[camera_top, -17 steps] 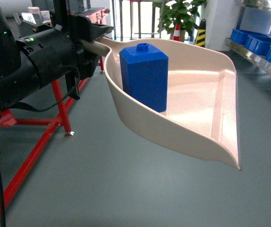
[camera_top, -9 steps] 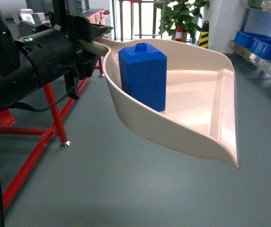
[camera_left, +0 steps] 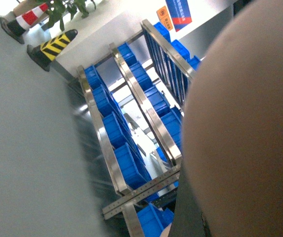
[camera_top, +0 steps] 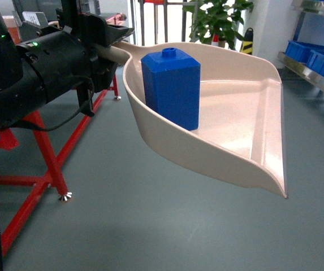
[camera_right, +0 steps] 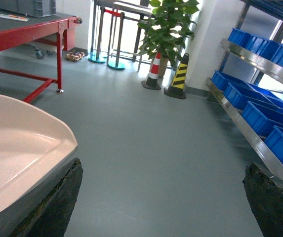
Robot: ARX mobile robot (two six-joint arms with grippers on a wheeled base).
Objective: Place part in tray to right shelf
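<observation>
In the head view the left arm, a thick black cylinder with a green light, reaches in from the left edge toward the upper middle of the frame. Its left gripper [camera_top: 102,42] is clenched around the long straight handle of one large cream-beige plastic dustpan-shaped tray [camera_top: 252,164], holding it in the air above the grey floor [camera_top: 122,226], front lip toward the lower right. One small bright blue plastic part [camera_top: 171,89], taller than wide with a round knob on top, stands upright inside the tray, against its near curved wall toward the handle end.

The left wrist view is mostly filled by the tray's beige underside [camera_left: 245,128]; beyond it, one stainless steel rack [camera_left: 126,118] holds rows of blue crates.

In the right wrist view the right gripper [camera_right: 161,202] is spread wide apart, its two dark fingertips [camera_right: 57,202] at the lower corners, grasping nothing. The tray's rim [camera_right: 57,143] sits at the lower left. One steel shelf [camera_right: 240,113] with blue crates runs along the right edge, and two striped cones [camera_right: 173,74] stand beside one potted plant [camera_right: 168,29]. A red-framed bench [camera_right: 27,32] occupies the upper left.
</observation>
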